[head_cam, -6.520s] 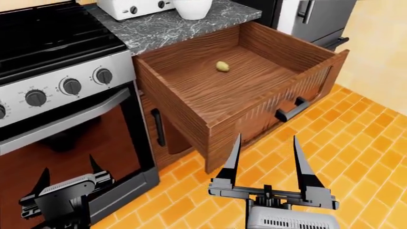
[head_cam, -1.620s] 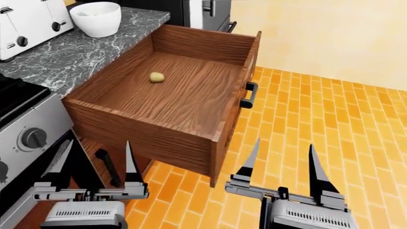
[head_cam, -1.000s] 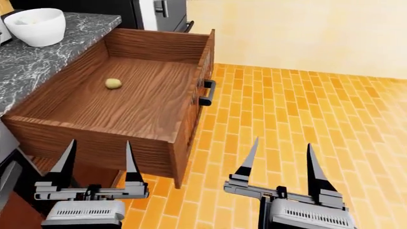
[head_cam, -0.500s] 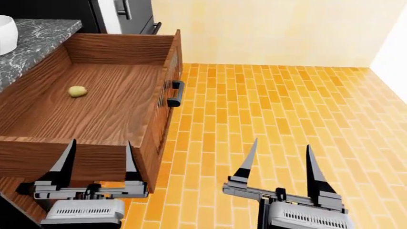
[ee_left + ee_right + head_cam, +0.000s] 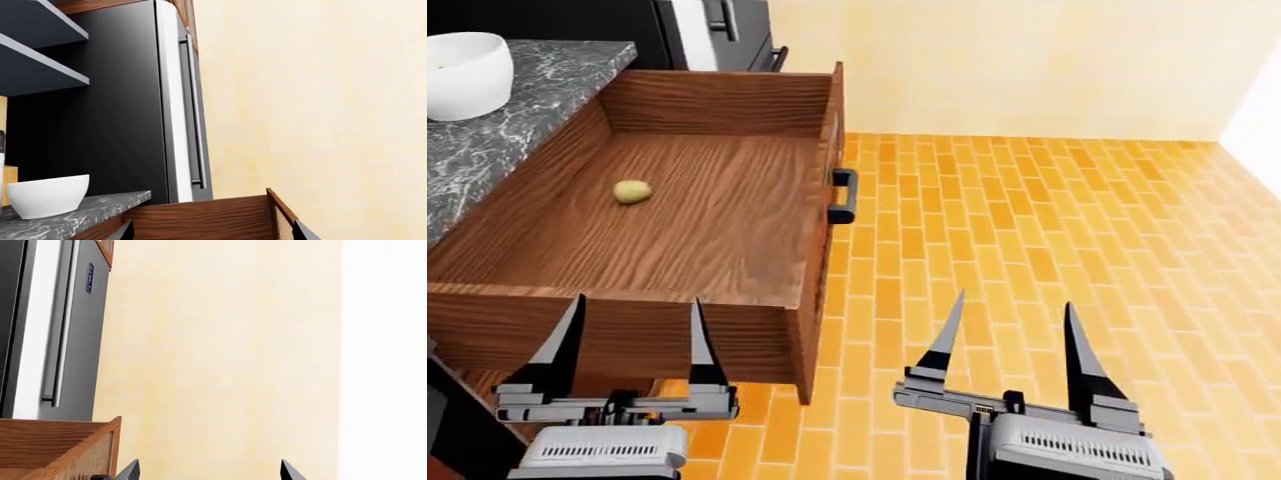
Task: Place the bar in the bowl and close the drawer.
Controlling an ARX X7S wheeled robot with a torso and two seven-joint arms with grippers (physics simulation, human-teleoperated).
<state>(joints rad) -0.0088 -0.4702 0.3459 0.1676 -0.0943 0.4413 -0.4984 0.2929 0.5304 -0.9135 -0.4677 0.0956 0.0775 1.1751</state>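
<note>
The drawer [image 5: 601,335] of reddish-brown wood stands pulled far out, its dark handle [image 5: 843,196] facing the tiled floor. A small rounded yellowish bar [image 5: 631,191] lies on the drawer's floor near the counter side. The white bowl [image 5: 465,72] sits on the marble counter beyond it and also shows as the bowl [image 5: 47,195] in the left wrist view. My left gripper [image 5: 637,300] is open and empty just in front of the drawer's near wall. My right gripper [image 5: 1014,300] is open and empty over the floor. Only the tips of each gripper [image 5: 212,231] [image 5: 209,470] show in the wrist views.
The grey marble counter [image 5: 507,130] runs along the drawer's left side. A dark fridge [image 5: 133,100] with a long handle stands behind the drawer, against a pale yellow wall. Orange tiled floor [image 5: 1028,220] lies to the right of the drawer.
The head view has swung slightly back to the left, so the drawer, bar and bowl sit further right in the frame. Both grippers remain open and empty.
</note>
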